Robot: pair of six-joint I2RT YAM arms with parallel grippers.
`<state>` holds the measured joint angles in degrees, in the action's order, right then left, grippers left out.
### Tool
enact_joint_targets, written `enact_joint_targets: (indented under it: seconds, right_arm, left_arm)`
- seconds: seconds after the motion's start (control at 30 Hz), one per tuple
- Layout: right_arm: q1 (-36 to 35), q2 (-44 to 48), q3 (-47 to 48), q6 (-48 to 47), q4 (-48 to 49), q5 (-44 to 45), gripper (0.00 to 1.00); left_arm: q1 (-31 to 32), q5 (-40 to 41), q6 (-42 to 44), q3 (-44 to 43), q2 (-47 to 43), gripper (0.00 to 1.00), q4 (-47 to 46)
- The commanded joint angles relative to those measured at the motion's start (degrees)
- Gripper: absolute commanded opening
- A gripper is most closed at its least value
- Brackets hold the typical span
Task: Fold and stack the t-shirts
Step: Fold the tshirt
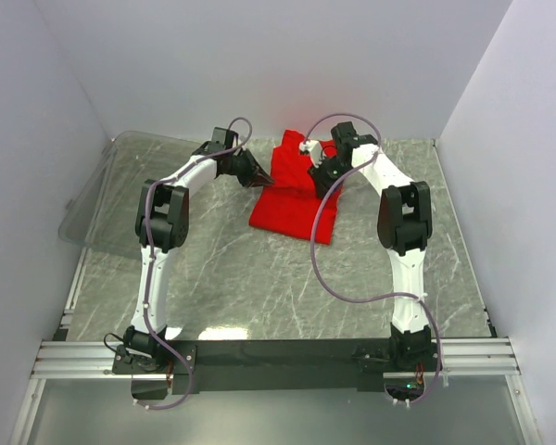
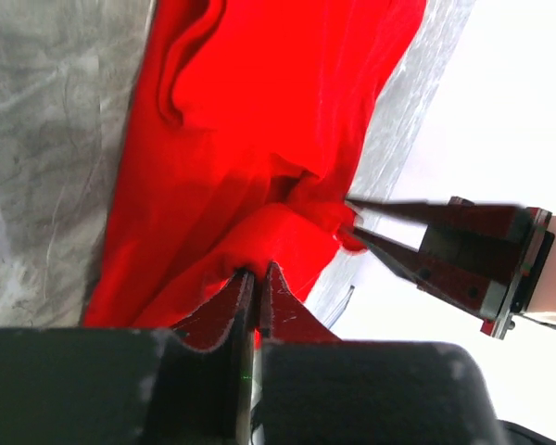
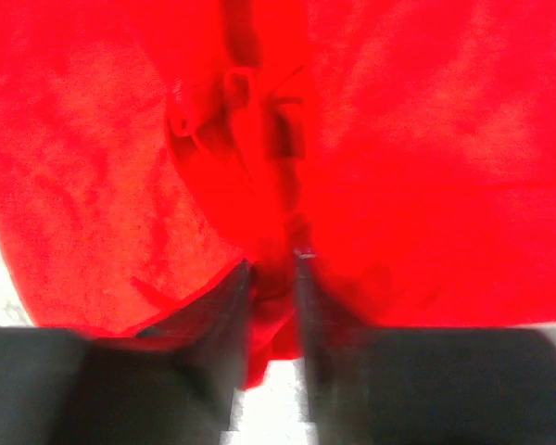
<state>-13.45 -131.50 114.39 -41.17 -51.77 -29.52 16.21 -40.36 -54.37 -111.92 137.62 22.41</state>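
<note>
- A red t-shirt [image 1: 292,199] lies partly folded by the middle of the desk's [image 1: 259,287] far edge, its long axis running far to near.
- The left tool [image 1: 262,179] is at the shirt's left edge, pressed together on a fold of cloth.
- The right tool [image 1: 317,176] is on its far right part, slightly parted around bunched cloth; I cannot tell whether it grips.
- The shirt lies between the arms, equally near both.

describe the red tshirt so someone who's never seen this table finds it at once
Start at the grey marbled table and look to its far middle, between the left white arm and the right white arm. The bright red fabric t-shirt lies there, partly folded. It is the only red thing; the clear plastic bin to its left is see-through.
</note>
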Motion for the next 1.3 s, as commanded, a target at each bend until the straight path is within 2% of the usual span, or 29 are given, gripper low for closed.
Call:
enact_joint_targets:
  seconds: [0.0, 0.07, 0.1, 0.27, 0.3, 0.37, 0.4, 0.47, 0.53, 0.6, 0.63, 0.67, 0.77, 0.8, 0.93, 1.07, 1.27]
  right_arm:
    - [0.6, 1.2, 2.8, 2.8, 4.9, 3.7, 0.4]
    - [1.2, 2.6, 2.9, 4.9, 6.3, 5.0, 0.46]
    - [1.6, 3.1, 2.9, 5.4, 7.5, 6.0, 0.48]
    - [3.6, 7.6, 2.7, 8.6, 9.9, 8.0, 0.5]
    - [4.7, 8.3, 2.4, 8.5, 9.4, 6.7, 0.47]
    - [5.5, 10.7, 0.7, 7.3, 8.6, 0.3, 0.43]
    - [6.3, 11.7, -1.3, 5.6, 6.4, -2.5, 0.36]
    - [6.3, 14.9, -4.2, -1.8, 3.4, -9.7, 0.32]
    - [6.4, 19.9, -11.4, -7.7, 0.4, -13.9, 0.31]
    - [6.1, 24.3, -21.0, -16.0, 1.0, -16.2, 0.38]
    - [5.6, 28.8, -24.2, -18.6, 1.7, -16.1, 0.41]
    - [5.1, 30.9, -27.2, -22.8, 2.8, -15.0, 0.46]
    - [2.0, 37.4, -37.5, -28.7, 4.4, -11.5, 0.52]
    - [0.7, 38.6, -42.0, -28.8, 7.3, -7.4, 0.52]
    - [-4.9, 40.4, -49.3, -26.1, 15.3, 1.2, 0.53]
    - [-8.0, 38.3, -51.5, -23.0, 21.0, 6.4, 0.53]
    - [-9.4, 35.0, -51.7, -20.5, 25.0, 10.4, 0.55]
  left_arm:
    - [-0.3, 1.2, -1.3, -3.0, -0.1, 0.16, -2.8]
    - [-0.4, 2.5, -1.6, -3.2, -1.1, 0.3, -3.8]
    - [-0.4, 2.8, -1.7, -3.2, -1.7, 0.44, -4.2]
    - [-1.4, 7.0, 0.0, -2.8, -7.0, 0.56, -5.3]
    - [-1.5, 7.7, 1.4, -2.3, -8.1, 0.58, -5.4]
    - [-2.0, 8.3, 2.7, 0.2, -11.5, 0.61, -6.6]
    - [-2.1, 8.2, 4.4, 1.3, -12.6, 0.61, -7.4]
    - [-2.2, 7.3, 7.0, 3.4, -15.3, 0.61, -6.9]
    - [-2.2, 7.4, 12.0, 6.5, -18.0, 0.62, -3.4]
    - [-2.2, 8.2, 16.1, 10.8, -20.8, 0.63, -1.8]
    - [-2.2, 9.1, 17.4, 15.7, -24.0, 0.63, -0.9]
    - [-2.2, 9.2, 18.4, 18.4, -25.6, 0.64, -0.5]
    - [-2.2, 10.6, 21.8, 28.6, -31.7, 0.64, 0.4]
    - [-2.1, 11.0, 22.1, 31.1, -33.1, 0.65, 0.2]
    - [-2.2, 11.6, 21.8, 42.0, -37.3, 0.66, -2.1]
    - [-2.2, 11.8, 20.6, 43.9, -36.0, 0.66, -5.2]
    - [-1.9, 13.0, 20.0, 40.6, -32.0, 0.66, -4.0]
